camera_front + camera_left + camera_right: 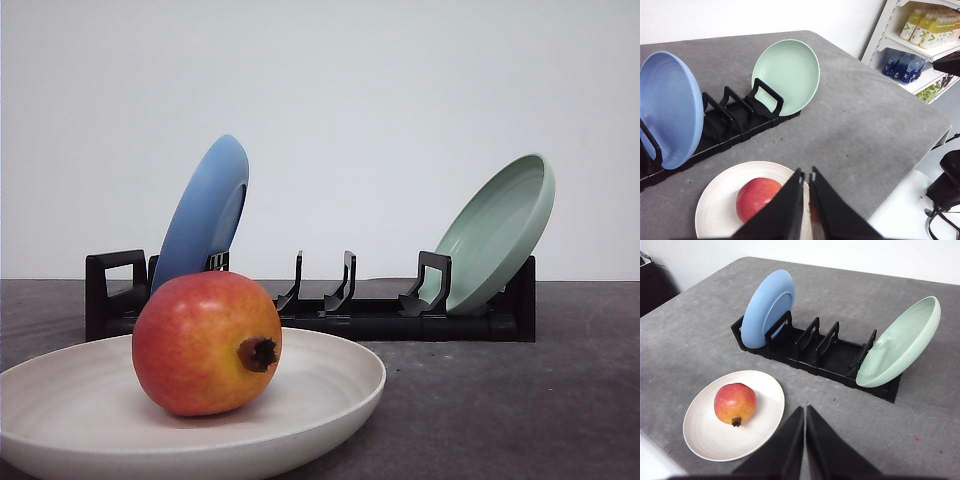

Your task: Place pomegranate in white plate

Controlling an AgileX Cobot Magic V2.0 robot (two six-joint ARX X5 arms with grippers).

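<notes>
The pomegranate [207,342] rests inside the white plate [330,385] at the table's near left, its dark crown nub facing the front camera. The right wrist view has the pomegranate [735,403] sitting left of centre in the white plate [767,395]. From the left wrist the pomegranate [756,197] lies in the white plate [720,202], partly behind the fingers. My left gripper [806,176] is shut and empty, raised above the plate's edge. My right gripper [805,411] is also shut and empty, raised to the right of the plate.
A black dish rack [370,318] stands behind the plate, a blue plate [205,212] leaning in its left end and a pale green plate [497,233] in its right end. The grey table's edge [935,127] and shelves of bottles [930,30] are in the left wrist view.
</notes>
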